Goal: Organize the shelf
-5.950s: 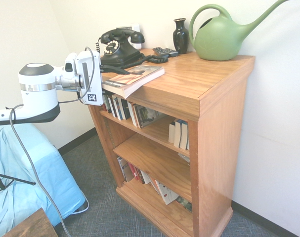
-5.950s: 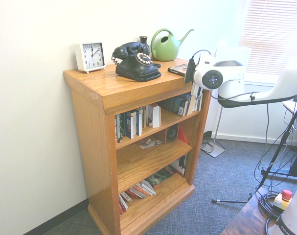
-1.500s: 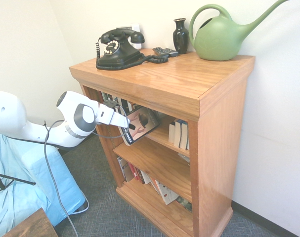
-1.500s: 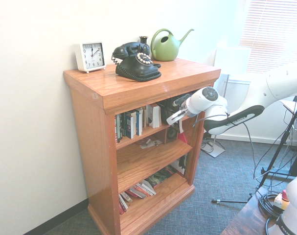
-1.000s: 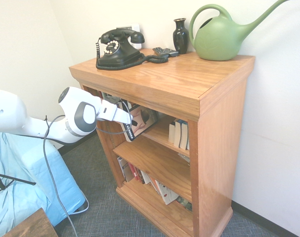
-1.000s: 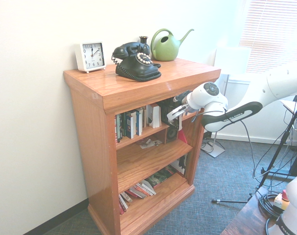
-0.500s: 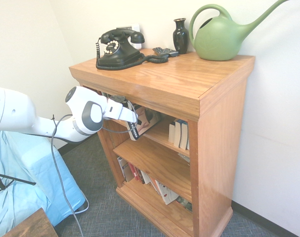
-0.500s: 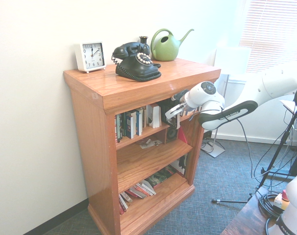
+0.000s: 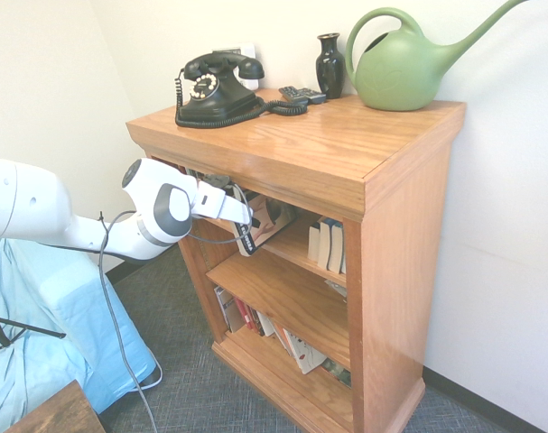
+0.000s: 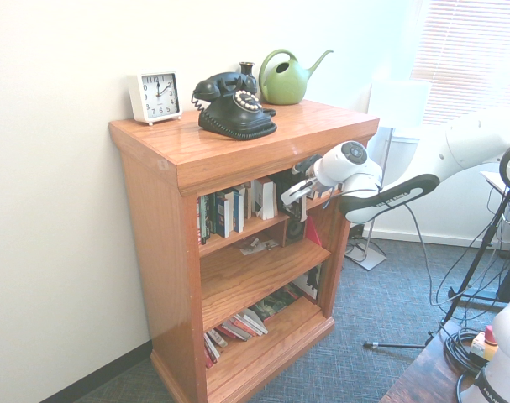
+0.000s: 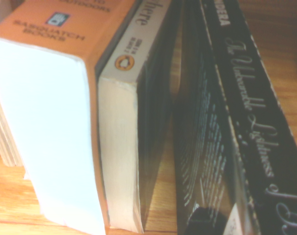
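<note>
Gripper [image 9: 247, 225] clamped on book [image 9: 263, 223]; carried down from shelf [image 9: 382, 162] top, now at top tier mouth beside standing books [image 9: 221, 191]; slotting nearly done, release next, I judge.

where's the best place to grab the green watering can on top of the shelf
Probably the big loop handle of the watering can, with the hand coming from above. The loop arches clear over the round body and leaves an open gap. The body looks too wide, and the long spout sticks out toward the wall.
</note>
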Robot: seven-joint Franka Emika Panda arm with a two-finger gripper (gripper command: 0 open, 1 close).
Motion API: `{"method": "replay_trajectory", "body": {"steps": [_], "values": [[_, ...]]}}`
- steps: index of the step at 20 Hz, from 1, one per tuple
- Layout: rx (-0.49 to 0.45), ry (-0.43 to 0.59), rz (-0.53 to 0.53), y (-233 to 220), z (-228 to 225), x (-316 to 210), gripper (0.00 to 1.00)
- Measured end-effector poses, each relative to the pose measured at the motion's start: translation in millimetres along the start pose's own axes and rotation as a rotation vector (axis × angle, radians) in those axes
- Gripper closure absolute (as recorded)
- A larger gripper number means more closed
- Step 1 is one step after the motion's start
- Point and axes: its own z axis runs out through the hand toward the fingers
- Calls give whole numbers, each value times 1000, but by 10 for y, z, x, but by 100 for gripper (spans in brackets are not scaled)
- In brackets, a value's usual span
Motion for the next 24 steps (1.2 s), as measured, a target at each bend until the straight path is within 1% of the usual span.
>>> {"method": "replay_trajectory", "body": {"steps": [5, 6, 19, 24], "values": [[-3, 1, 1, -1, 6, 4, 100], [-3, 1, 0, -1, 6, 3, 0], [-7, 2, -7, 7, -3, 5, 0], [11, -7, -13, 42, -38, 3, 0]]}}
